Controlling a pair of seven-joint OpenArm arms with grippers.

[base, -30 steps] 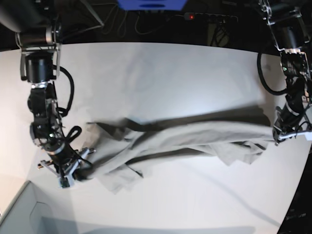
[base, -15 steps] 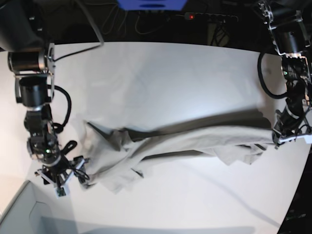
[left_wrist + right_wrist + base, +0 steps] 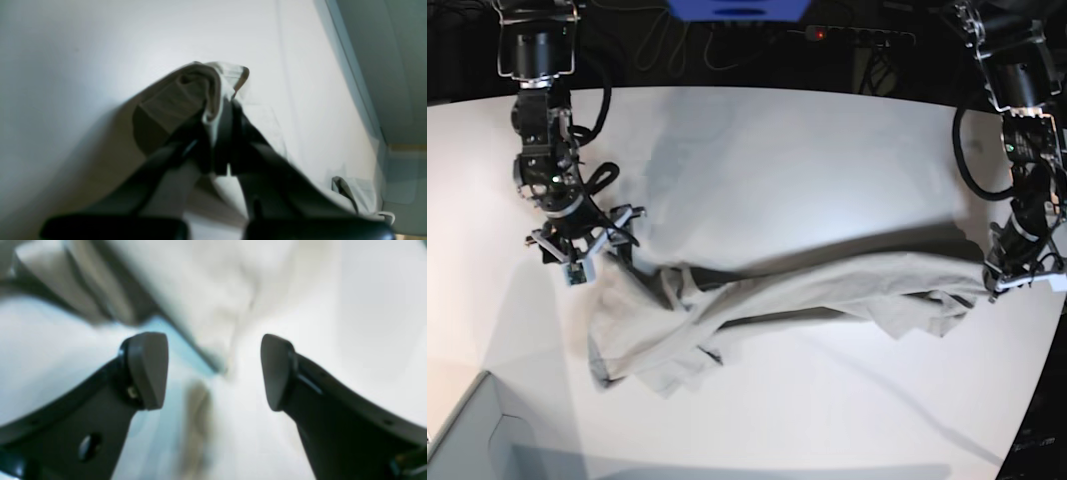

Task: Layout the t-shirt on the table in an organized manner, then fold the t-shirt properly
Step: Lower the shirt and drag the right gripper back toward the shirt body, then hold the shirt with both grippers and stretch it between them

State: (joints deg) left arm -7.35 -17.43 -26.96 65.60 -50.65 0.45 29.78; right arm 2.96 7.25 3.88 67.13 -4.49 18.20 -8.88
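**Left gripper pinches one end of the shirt; right gripper wide open and empty**

The left gripper (image 3: 218, 133) has its jaws pressed together on a bunched fold of the shirt (image 3: 186, 96), the cloth curling over the fingertips and draping away toward the table (image 3: 66, 50). In the base view this gripper (image 3: 1005, 277) sits at the table's right edge, with the shirt's end lifted off the surface there and casting a dark shadow behind it.

The right gripper (image 3: 213, 371) has its two fingers (image 3: 148, 368) spread far apart with nothing between them; blurred cloth lies beyond them. In the base view it (image 3: 579, 255) hangs over the table's left part, just above the shirt's upper left edge.

The shirt (image 3: 777, 295) stretches as a long rumpled band across the table (image 3: 787, 150), from the left gripper's hold down to a wider crumpled heap at the lower left. A grey box corner (image 3: 467, 440) shows at the bottom left.
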